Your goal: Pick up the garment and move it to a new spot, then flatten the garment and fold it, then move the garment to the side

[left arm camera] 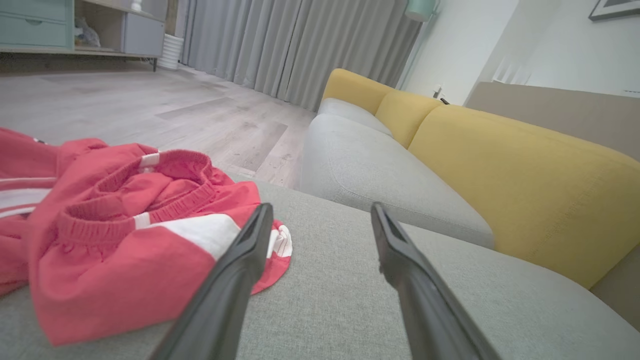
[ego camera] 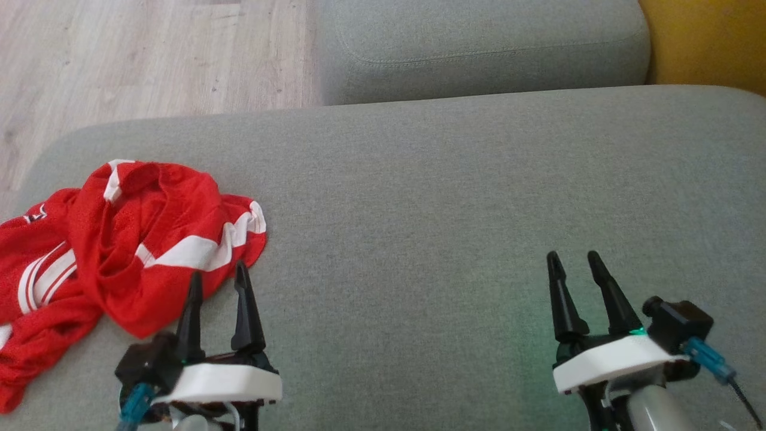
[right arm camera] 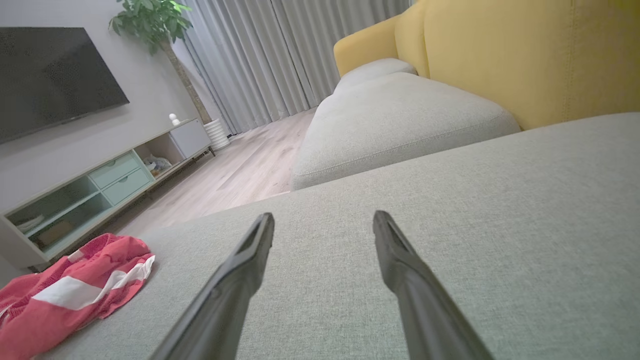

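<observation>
The garment point(ego camera: 119, 239), red mesh with white panels and striped trim, lies crumpled at the left end of a grey sofa cushion point(ego camera: 449, 197). It also appears in the left wrist view as the garment point(left arm camera: 115, 235) and at the lower left of the right wrist view as the garment point(right arm camera: 70, 290). My left gripper point(ego camera: 218, 276) is open just in front of the garment's near right edge, one fingertip overlapping the cloth in view. Far to the right, my right gripper point(ego camera: 574, 258) stands open above bare cushion, nothing between its fingers.
A second grey seat cushion point(ego camera: 479, 48) lies beyond, with yellow backrests point(left arm camera: 515, 170) to the right. Wooden floor point(ego camera: 137, 54) borders the cushion's far left. A low TV cabinet point(right arm camera: 100, 190), a television and a plant stand across the room.
</observation>
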{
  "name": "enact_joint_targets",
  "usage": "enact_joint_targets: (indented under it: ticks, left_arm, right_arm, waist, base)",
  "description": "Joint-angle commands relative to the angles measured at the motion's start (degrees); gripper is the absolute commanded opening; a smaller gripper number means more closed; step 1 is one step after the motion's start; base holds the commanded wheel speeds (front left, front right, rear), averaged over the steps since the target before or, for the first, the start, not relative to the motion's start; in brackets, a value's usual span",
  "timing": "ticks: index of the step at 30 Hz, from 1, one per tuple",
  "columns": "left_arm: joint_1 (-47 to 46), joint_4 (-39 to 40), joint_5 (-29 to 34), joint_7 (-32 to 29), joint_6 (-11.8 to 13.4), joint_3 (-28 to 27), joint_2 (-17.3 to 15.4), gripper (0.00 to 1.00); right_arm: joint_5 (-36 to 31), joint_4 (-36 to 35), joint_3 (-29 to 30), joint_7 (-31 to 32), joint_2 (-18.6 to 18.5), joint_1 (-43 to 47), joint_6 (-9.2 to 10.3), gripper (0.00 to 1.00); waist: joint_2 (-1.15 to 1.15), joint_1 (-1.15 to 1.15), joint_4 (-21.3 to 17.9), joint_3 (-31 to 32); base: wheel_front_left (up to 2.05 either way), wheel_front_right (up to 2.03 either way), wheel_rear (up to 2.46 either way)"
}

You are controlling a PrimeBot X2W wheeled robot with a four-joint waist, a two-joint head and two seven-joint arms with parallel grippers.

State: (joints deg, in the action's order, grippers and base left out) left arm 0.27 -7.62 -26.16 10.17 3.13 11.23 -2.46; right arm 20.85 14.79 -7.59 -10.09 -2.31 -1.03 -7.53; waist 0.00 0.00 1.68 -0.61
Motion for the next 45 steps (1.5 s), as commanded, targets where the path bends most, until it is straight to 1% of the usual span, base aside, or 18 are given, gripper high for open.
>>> enact_joint_targets:
  ticks: [1,14,24,40,45]
  left_arm:
    - [-3.1,2.5,2.1,0.9,0.6,-0.8,-0.4,1.00]
    - [-3.3,3.0,10.7,3.1,2.3,1.0,-0.4,1.00]
    - [-3.4,1.5,16.9,4.8,3.3,2.7,-0.4,1.00]
    - [-3.6,-1.0,17.5,4.8,2.6,2.8,-0.4,1.00]
    - [-3.8,-2.0,17.4,4.8,2.5,3.3,-0.4,1.00]
  right_arm:
    - [-2.1,-2.3,-1.7,-1.0,-0.5,-3.3,0.03,1.00]
    - [-11.1,-2.9,-3.5,-3.2,-0.5,-3.5,0.04,1.00]
    - [-17.7,-2.9,-4.5,-4.9,-0.6,-3.6,0.04,1.00]
    - [-16.5,-2.2,-3.6,-4.9,-0.6,-3.5,0.04,1.00]
    - [-16.4,-2.0,-3.1,-4.9,-0.6,-3.0,0.04,1.00]
  waist:
    - [0.00,0.00,0.0,0.0]
    - [0.00,0.00,0.0,0.0]
    - [0.00,0.00,-0.1,0.1]
    - [0.00,0.00,-0.3,0.3]
    - [0.00,0.00,0.9,0.5]
  base:
    - [0.00,0.00,0.00]
    - [0.00,0.00,0.00]
    - [0.00,0.00,0.00]
    - [0.00,0.00,0.00]
    - [0.00,0.00,0.00]
